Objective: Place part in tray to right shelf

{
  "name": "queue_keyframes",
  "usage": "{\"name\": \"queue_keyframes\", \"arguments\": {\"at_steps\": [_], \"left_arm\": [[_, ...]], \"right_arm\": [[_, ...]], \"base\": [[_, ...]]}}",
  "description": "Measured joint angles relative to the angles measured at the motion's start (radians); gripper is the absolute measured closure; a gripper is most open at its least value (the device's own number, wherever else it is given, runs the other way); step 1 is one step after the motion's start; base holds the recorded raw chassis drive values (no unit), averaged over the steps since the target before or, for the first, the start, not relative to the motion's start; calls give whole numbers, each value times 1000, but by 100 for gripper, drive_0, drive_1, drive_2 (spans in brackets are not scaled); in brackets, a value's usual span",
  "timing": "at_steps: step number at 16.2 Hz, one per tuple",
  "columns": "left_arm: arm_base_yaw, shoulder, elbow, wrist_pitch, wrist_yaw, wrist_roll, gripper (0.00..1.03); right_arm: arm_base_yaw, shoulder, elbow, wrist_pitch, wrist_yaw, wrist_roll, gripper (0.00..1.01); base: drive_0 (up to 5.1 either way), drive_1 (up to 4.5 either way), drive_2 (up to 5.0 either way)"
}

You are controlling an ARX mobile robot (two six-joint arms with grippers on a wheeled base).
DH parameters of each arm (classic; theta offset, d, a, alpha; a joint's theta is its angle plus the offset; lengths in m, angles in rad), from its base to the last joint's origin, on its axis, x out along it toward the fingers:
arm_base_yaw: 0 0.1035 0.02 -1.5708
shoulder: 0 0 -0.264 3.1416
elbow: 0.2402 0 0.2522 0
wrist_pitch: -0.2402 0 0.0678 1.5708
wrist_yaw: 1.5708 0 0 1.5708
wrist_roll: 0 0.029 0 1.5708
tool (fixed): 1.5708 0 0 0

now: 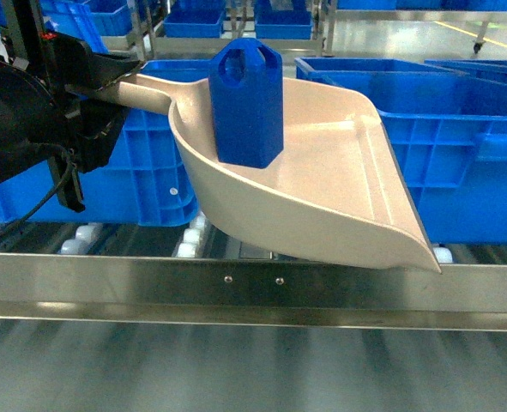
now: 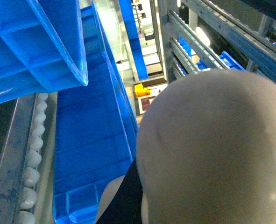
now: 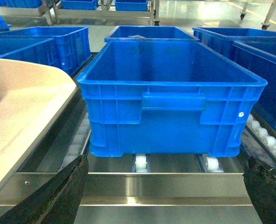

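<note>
The left gripper [image 1: 86, 94] has its jaws clamped on the handle of the tray [image 1: 339, 184], holding the beige scoop over the front rail of the right shelf [image 1: 253, 283], with the lower corner of the flat front lip close to or resting on that rail; contact cannot be told for sure. The part [image 1: 247, 101] stands upright in the deep end of the tray near the handle, leaning on nothing visible, so it is likely top-heavy and ready to topple or slide toward the lip. The step in hand looks like bringing the loaded tray onto the shelf, and doing it well probably means keeping the tray's back end low and the motion slow, so the part stays against the curved rim. In the right wrist view the tray's edge [image 3: 21, 107] sits just beside a large blue crate [image 3: 170, 100] on the white rollers [image 3: 140, 164]; the gap between crates seems narrow, so the tray should go in straight. The right gripper [image 3: 166, 196] shows two dark fingertips [image 3: 49, 196] well apart at the frame corners, its jaws spread and holding nothing, free to steady the tray if needed.
</note>
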State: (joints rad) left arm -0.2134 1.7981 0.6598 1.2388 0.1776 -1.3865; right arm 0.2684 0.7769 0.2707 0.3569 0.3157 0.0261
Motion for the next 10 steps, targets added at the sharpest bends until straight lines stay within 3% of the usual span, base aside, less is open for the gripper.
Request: {"name": "queue_keyframes", "arguments": {"at_steps": [6, 7, 8, 10], "left_arm": [[0, 0, 0, 0, 0, 0, 87], [-23, -47, -3, -151, -204, 105, 87], [-15, -60, -5, -114, -249, 133, 87], [-10, -71, -4, -106, -248, 135, 87]], "right_arm": [[0, 0, 0, 0, 0, 0, 3], [0, 0, 0, 0, 0, 0, 3], [0, 0, 0, 1, 0, 0, 3], [0, 0, 0, 0, 0, 0, 3]], "base": [[0, 0, 0], [0, 0, 0], [0, 0, 0], [0, 0, 0]]}}
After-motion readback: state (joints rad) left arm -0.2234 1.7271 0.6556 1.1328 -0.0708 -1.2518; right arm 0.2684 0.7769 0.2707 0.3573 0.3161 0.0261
